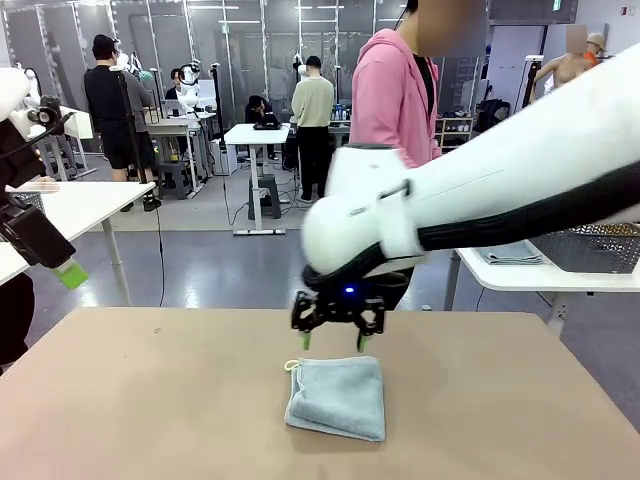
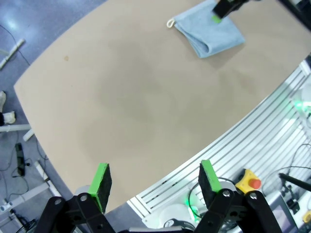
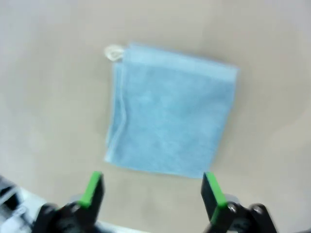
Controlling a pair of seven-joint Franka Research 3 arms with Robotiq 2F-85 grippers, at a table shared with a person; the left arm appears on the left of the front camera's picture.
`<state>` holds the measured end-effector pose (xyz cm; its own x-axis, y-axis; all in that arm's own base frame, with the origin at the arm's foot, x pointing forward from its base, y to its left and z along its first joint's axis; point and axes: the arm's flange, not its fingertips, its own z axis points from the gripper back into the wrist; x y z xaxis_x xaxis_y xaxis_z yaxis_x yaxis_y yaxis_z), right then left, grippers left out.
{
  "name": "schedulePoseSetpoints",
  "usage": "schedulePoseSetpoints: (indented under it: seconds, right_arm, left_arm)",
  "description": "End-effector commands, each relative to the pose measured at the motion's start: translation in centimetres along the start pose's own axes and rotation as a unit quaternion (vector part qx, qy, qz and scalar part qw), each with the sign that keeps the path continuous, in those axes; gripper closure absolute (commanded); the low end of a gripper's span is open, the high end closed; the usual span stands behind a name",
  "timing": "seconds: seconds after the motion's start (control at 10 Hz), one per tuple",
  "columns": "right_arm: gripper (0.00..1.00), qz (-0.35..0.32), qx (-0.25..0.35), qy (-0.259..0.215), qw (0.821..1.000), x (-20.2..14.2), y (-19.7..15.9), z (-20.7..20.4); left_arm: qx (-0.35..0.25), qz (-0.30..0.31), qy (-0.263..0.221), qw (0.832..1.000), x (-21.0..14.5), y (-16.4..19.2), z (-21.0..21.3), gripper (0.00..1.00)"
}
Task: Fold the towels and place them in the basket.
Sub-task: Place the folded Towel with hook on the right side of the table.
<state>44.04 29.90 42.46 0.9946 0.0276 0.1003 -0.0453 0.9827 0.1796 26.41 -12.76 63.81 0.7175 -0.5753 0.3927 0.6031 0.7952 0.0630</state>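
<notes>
A folded pale blue-grey towel (image 1: pixel 338 397) with a white corner loop lies flat near the middle of the tan table (image 1: pixel 150 400). My right gripper (image 1: pixel 332 341) hangs open well above the towel, nothing between its green pads. From the right wrist view the towel (image 3: pixel 167 126) lies beyond the open gripper (image 3: pixel 153 191). Up at the left edge of the front view, only part of my left gripper (image 1: pixel 68 272) shows. In its own view it stands open (image 2: pixel 154 180) over the table's near edge, with the towel (image 2: pixel 209 33) far off. The basket is not on my table.
A person in a pink top (image 1: pixel 392 95) stands at the table's far side. A neighbouring white table (image 1: pixel 520 270) at the right carries a dark mesh bin (image 1: pixel 592 246). Aluminium rails and a red stop button (image 2: pixel 252 183) lie off my table's near edge.
</notes>
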Motion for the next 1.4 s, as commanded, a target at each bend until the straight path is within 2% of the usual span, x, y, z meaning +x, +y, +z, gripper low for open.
schedulePoseSetpoints:
  seconds: [0.0,0.1,0.3,0.5,0.6,1.3]
  right_arm:
    - [0.00,-0.014,0.087,-0.015,0.996,-3.2,-6.5,-0.6]
    - [0.00,-0.016,0.137,-0.013,0.990,-3.5,-8.7,-1.6]
    - [0.00,-0.059,0.188,-0.043,0.979,-3.8,-12.0,-4.2]
    - [0.00,-0.062,0.240,-0.049,0.968,-3.4,-14.6,-6.9]
    - [0.00,-0.086,0.253,-0.049,0.962,-2.9,-15.3,-8.0]
    - [0.00,-0.106,0.291,-0.065,0.949,-1.9,-16.2,-13.1]
  left_arm:
    - [0.000,0.004,-0.002,1.000,0.3,-0.1,0.2,0.10]
    - [0.000,0.004,-0.002,1.000,0.3,-0.1,0.2,0.10]
    - [0.000,0.004,-0.002,1.000,0.3,-0.1,0.2,0.10]
    - [0.000,0.004,-0.002,1.000,0.3,-0.1,0.2,0.10]
    - [0.000,0.004,-0.002,1.000,0.3,-0.1,0.2,0.10]
    - [0.000,0.004,-0.002,1.000,0.3,-0.1,0.2,0.10]
